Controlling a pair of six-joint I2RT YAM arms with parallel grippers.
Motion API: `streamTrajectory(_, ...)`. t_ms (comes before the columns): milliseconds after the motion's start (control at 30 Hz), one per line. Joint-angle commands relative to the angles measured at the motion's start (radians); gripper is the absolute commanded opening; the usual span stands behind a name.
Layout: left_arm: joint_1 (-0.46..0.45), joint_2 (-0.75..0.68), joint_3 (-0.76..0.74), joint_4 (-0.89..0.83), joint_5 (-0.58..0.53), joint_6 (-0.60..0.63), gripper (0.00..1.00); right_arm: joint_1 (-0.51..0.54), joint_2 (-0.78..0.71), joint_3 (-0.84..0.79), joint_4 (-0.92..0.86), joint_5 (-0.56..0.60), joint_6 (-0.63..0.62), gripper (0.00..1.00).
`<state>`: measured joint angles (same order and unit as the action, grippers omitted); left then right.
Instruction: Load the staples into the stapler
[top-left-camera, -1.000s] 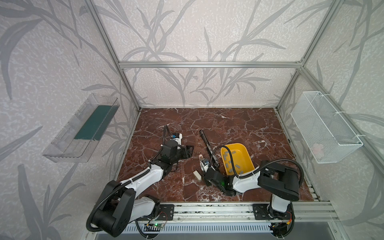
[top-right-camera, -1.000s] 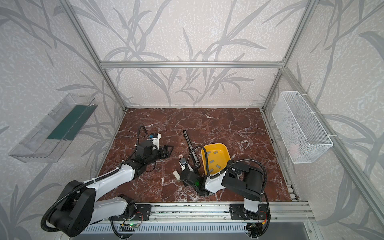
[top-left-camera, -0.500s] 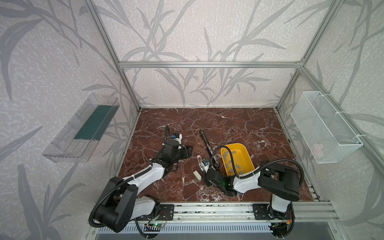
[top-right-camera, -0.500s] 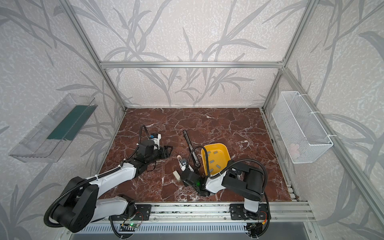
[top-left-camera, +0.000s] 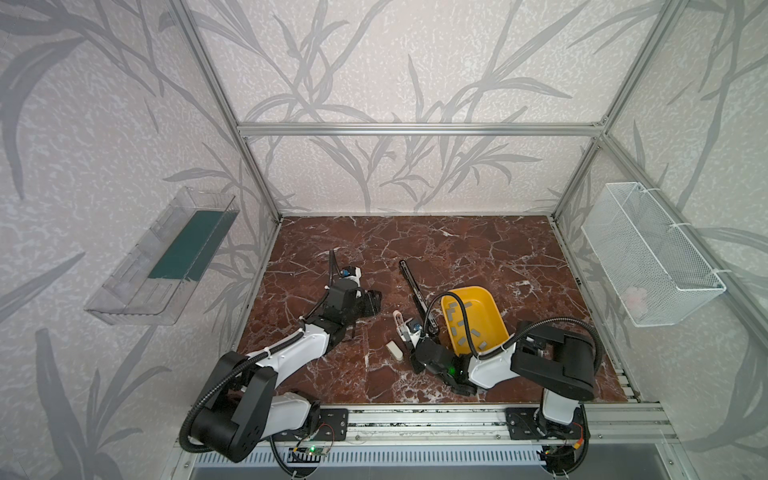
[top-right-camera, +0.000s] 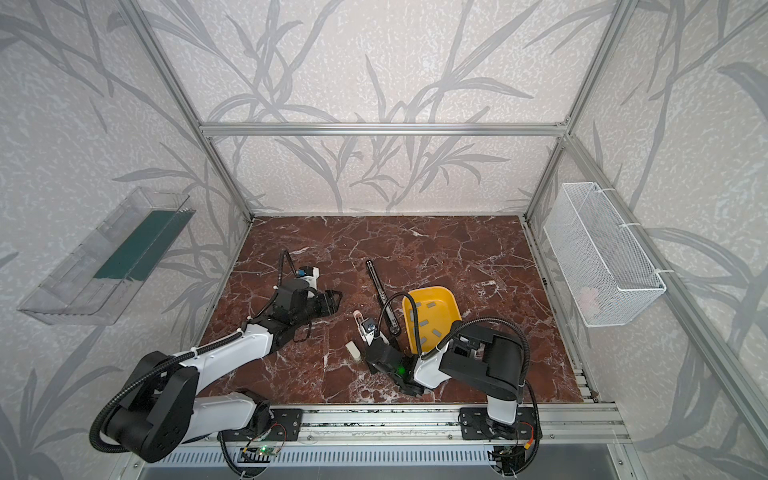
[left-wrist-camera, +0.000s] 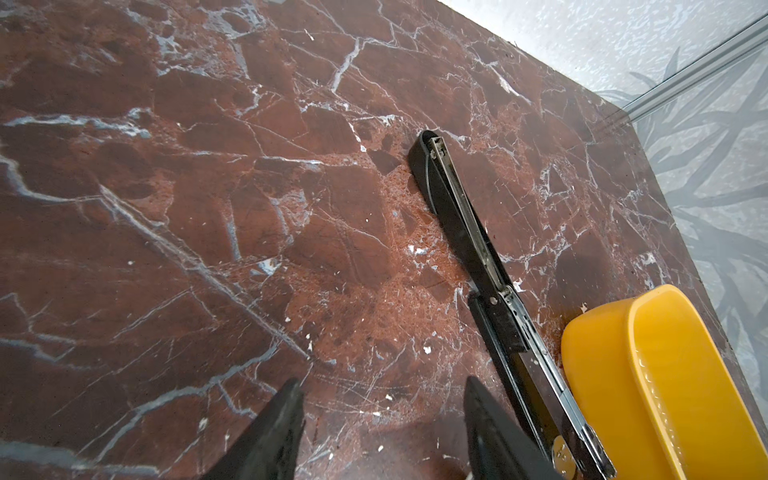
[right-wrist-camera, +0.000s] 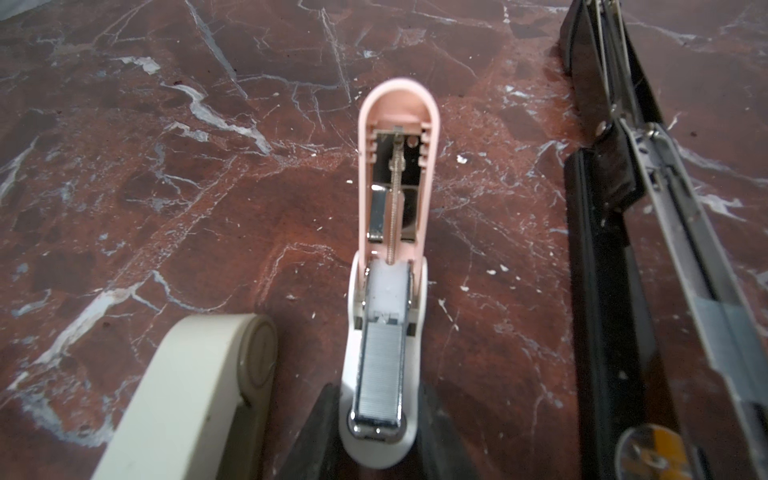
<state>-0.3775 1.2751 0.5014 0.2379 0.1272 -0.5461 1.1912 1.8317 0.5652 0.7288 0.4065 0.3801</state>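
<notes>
My right gripper (right-wrist-camera: 376, 415) is shut on the white base of a small pink stapler (right-wrist-camera: 397, 166). The stapler lies on the table with its lid swung open. A grey strip of staples (right-wrist-camera: 380, 365) sits in its magazine. In both top views this stapler (top-left-camera: 399, 322) (top-right-camera: 358, 320) lies left of the yellow bin (top-left-camera: 494, 316) (top-right-camera: 449, 307), which holds several loose staples (top-left-camera: 457, 322) (top-right-camera: 424, 322). My left gripper (left-wrist-camera: 382, 382) (top-left-camera: 372, 301) is open and empty, low over the marble, left of a long black stapler (left-wrist-camera: 469, 232).
The black stapler (top-left-camera: 415, 286) (right-wrist-camera: 602, 291) lies opened flat between the pink stapler and the bin. A cream stapler-like piece (top-left-camera: 394, 349) (right-wrist-camera: 199, 395) lies close beside my right gripper. A clear wall tray (top-left-camera: 162, 257) and a white wire basket (top-left-camera: 648, 253) hang on the side walls.
My left arm has shifted slightly and its jaws have narrowed a little. The right gripper has stayed on the pink stapler.
</notes>
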Motion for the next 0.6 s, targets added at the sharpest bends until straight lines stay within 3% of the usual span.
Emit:
streamTrajectory(0, 0.005, -0.012, 0.021, -0.004, -0.025, -0.009, 0.62, -0.002, 0.042, -0.018, -0.055, -0.03, -0.01, 0.28)
streamTrajectory(233, 0.006, 0.017, 0.023, 0.004, 0.004, -0.03, 0.62, -0.011, 0.045, 0.017, -0.125, -0.006, 0.009, 0.24)
streamTrajectory(300, 0.008, 0.031, 0.025, 0.006, 0.015, -0.049, 0.62, -0.009, 0.005, 0.037, -0.229, 0.055, -0.01, 0.21)
streamTrajectory(367, 0.008, 0.045, 0.023, 0.017, 0.03, -0.067, 0.62, -0.014, -0.003, 0.005, -0.198, 0.1, 0.001, 0.23)
streamTrajectory(433, 0.009, 0.066, 0.022, 0.026, 0.052, -0.092, 0.61, -0.022, 0.044, -0.048, -0.027, 0.043, -0.057, 0.24)
streamTrajectory(567, 0.01, 0.11, 0.038, 0.039, 0.095, -0.104, 0.59, -0.025, 0.048, 0.004, -0.149, 0.014, -0.057, 0.22)
